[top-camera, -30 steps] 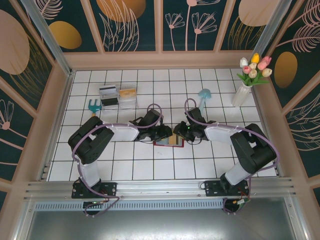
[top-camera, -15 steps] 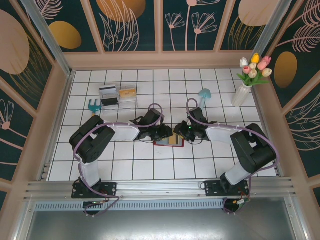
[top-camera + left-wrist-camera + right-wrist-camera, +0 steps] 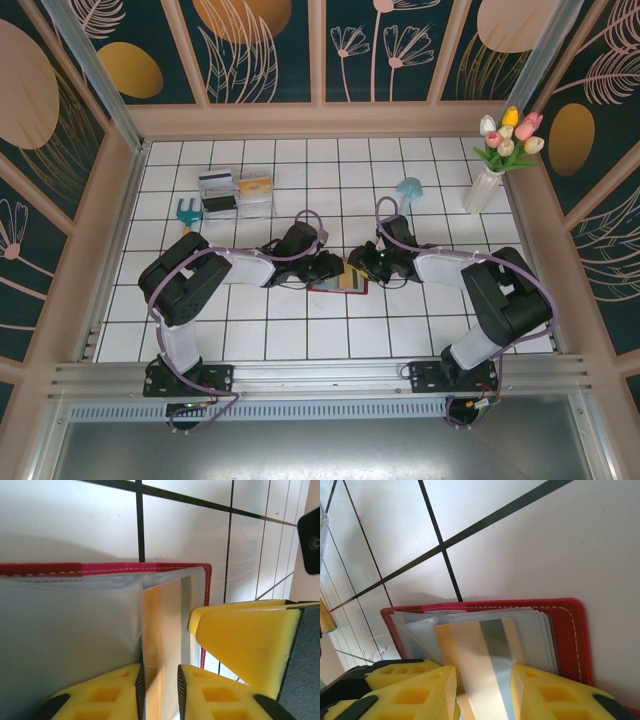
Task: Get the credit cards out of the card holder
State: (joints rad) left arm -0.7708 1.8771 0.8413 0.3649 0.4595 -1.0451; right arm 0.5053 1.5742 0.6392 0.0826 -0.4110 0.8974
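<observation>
moved: left gripper [image 3: 161,685] jaws narrowed, arms barely shifted
left gripper: slim gap over tan card [image 3: 162,625], grip can't tell
right gripper [image 3: 484,685]: jaws apart, straddling same tan card
card holder [image 3: 570,630]: lies open under both grippers
meaning: pull likely starting, tan card not out yet
count: 1 card holder, 1 tan card seen, 2 grippers

Red card holder [image 3: 572,640] — tan, seemingly grey-striped card [image 3: 470,665] — yellow fingers [image 3: 415,692].

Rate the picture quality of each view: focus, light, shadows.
Top view: even light, no glare, but the wallet is tiny at this distance. Left wrist view: the wallet's stitching is sharp, the yellow fingers are soft near the lens, and a faint shadow lies on the tile above the wallet. Right wrist view: the card and grout lines are crisp, the yellow fingers blurred at the bottom edge.
</observation>
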